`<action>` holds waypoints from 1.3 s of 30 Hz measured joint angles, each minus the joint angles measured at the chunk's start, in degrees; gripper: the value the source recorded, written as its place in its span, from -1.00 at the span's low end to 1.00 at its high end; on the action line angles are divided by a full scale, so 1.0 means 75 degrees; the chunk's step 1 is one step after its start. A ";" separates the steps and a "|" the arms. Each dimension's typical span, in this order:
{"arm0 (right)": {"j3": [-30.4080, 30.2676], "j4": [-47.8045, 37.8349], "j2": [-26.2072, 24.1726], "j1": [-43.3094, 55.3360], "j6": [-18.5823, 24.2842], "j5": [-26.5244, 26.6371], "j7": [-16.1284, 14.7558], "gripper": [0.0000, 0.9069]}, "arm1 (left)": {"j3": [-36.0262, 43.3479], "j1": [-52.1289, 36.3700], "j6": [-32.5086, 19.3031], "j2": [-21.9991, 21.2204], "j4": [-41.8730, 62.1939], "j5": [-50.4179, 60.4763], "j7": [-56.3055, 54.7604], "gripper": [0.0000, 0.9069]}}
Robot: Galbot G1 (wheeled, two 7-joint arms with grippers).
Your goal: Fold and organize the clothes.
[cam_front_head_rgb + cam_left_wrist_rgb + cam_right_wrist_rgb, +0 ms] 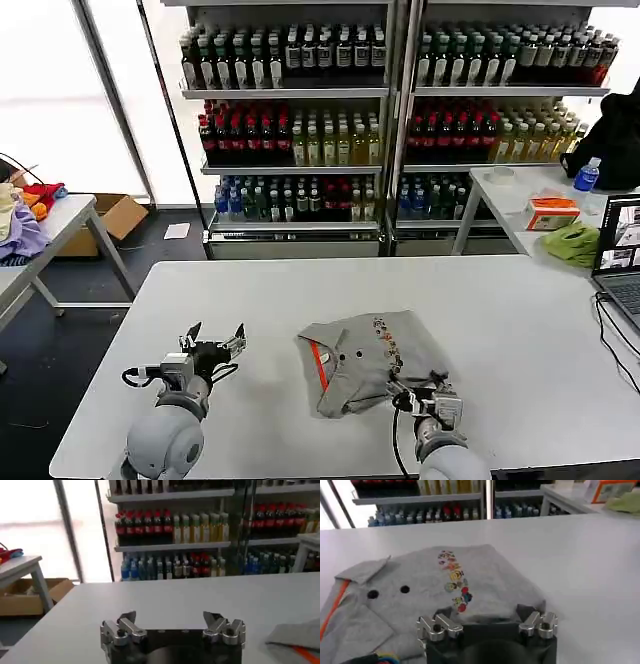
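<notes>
Head view: grey shirt (pixel 368 358) sits partly folded at lower centre of the white table (pixel 500 310), orange stripe to its left. Left gripper (pixel 215 343) hovers lower left, jaws wide, empty, well clear of the cloth.

Left wrist view: shirt edge (pixel 300 639) at lower right.

Right wrist view: right gripper (pixel 487 625) open, holding nothing, over the shirt's near hem, probably lined up for the next fold.

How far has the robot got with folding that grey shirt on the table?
Part done: the grey shirt lies in a rough, compact bundle on the white table, its orange stripe and buttons facing up, edges uneven. In hand: the right gripper is at the shirt's near edge, fingers open. The left gripper is open above bare table beside it. Left: tidying the fold and putting the shirt away.
</notes>
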 measured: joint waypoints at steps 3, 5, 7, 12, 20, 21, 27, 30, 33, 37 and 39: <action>0.0092 -0.0003 -0.0096 -0.0001 -0.0003 0.0187 0.0089 1.00 | -0.0006 0.0027 0.0028 0.0002 -0.0019 0.0014 -0.0002 1.00; 0.0161 -0.0026 -0.0175 0.0009 -0.0004 0.0320 0.0128 1.00 | -0.0005 0.0043 0.0033 -0.0003 -0.0020 0.0024 -0.0003 1.00; 0.0209 -0.0048 -0.0231 0.0008 -0.0003 0.0428 0.0152 1.00 | 0.0003 0.0051 0.0038 -0.0026 -0.0017 0.0042 -0.0003 1.00; 0.0351 -0.0174 -0.0373 0.0003 0.0002 0.0633 0.0155 1.00 | 0.0017 0.0069 0.0044 -0.0068 -0.0006 0.0060 -0.0001 1.00; 0.0357 -0.0056 -0.0469 -0.0154 0.0020 0.0862 0.0223 1.00 | 0.0001 0.0114 0.0049 -0.0060 -0.0021 0.0067 0.0004 1.00; 0.0344 0.0001 -0.0484 -0.0199 0.0017 0.0880 0.0229 1.00 | 0.0001 0.0112 0.0050 -0.0058 -0.0019 0.0069 0.0008 1.00; 0.0373 0.0434 -0.0485 -0.0461 -0.0013 0.0972 0.0244 1.00 | 0.0067 0.0044 0.0076 -0.0103 -0.0005 0.0079 0.0017 1.00; 0.0483 0.0666 -0.0491 -0.0570 -0.0012 0.0994 0.0228 1.00 | 0.0104 0.0049 0.0081 -0.0128 0.0000 0.0101 0.0025 1.00; 0.0666 0.0902 -0.0506 -0.0621 -0.0012 0.1074 0.0191 1.00 | 0.0106 0.0081 0.0081 -0.0146 -0.0005 0.0123 0.0045 1.00; 0.0997 0.1131 -0.0542 -0.0628 -0.0011 0.1206 0.0174 1.00 | 0.0083 0.0127 0.0074 -0.0154 -0.0042 0.0136 0.0076 1.00; 0.1178 0.1186 -0.0574 -0.0607 -0.0008 0.1243 0.0143 1.00 | 0.0077 0.0157 0.0074 -0.0158 -0.0074 0.0150 0.0061 1.00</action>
